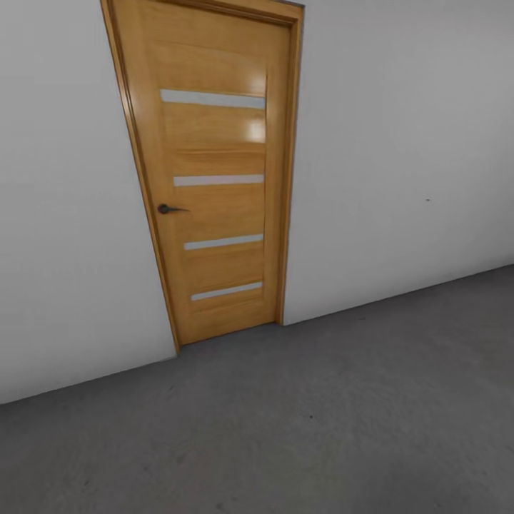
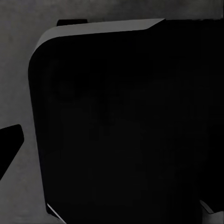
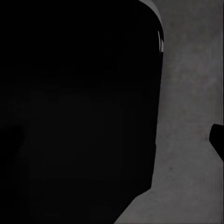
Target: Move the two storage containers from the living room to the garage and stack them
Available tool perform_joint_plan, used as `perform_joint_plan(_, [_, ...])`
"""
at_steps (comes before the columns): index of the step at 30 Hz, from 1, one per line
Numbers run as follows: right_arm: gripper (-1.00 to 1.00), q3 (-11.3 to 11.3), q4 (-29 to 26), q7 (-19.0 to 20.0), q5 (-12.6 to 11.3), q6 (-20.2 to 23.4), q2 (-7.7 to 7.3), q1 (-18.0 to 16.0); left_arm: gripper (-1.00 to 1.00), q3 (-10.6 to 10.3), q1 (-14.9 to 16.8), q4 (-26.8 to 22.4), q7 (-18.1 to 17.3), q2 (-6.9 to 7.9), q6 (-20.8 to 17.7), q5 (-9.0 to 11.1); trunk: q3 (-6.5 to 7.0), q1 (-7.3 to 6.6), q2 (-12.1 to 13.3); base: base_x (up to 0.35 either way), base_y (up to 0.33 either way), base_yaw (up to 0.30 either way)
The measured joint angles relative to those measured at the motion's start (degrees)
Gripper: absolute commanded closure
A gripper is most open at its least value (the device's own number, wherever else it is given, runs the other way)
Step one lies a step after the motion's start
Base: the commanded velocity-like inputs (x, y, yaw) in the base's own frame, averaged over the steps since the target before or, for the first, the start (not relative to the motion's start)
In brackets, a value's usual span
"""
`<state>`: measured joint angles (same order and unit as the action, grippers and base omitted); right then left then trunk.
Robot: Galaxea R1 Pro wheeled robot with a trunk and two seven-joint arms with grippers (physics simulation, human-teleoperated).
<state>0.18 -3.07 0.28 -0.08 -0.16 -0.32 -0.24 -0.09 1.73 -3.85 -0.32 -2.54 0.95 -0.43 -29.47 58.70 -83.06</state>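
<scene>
I am finding neither storage container among the things in front of me, so I cannot say which way either lies from my jaws, how its long axis runs, or which arm is nearer. I am standing in the garage, facing the orange door, which is shut in the white wall, its dark handle towards the left. The grey concrete floor is running from the wall base to the near edge. The wrist views are adding what the head view lacks: each is looking past a large black body close to the lens onto that same floor. Whether my jaws are apart or together, I cannot tell.
</scene>
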Motion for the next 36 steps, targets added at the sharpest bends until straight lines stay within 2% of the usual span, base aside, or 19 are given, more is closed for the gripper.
perform_joint_plan(28, [-1.00,0.1,-0.1,-0.4,0.1,0.0,0.68,0.0,-1.00,0.0,0.0,0.0,0.0,-0.01,0.1,0.0,0.00,0.00,0.0,0.287,-0.211,0.002])
perform_joint_plan(36, [-1.00,0.1,-0.1,-0.7,0.0,0.0,0.92,0.0,-1.00,0.0,0.0,0.0,0.0,-0.01,0.1,0.0,-0.12,0.00,0.0,0.297,-0.186,0.144])
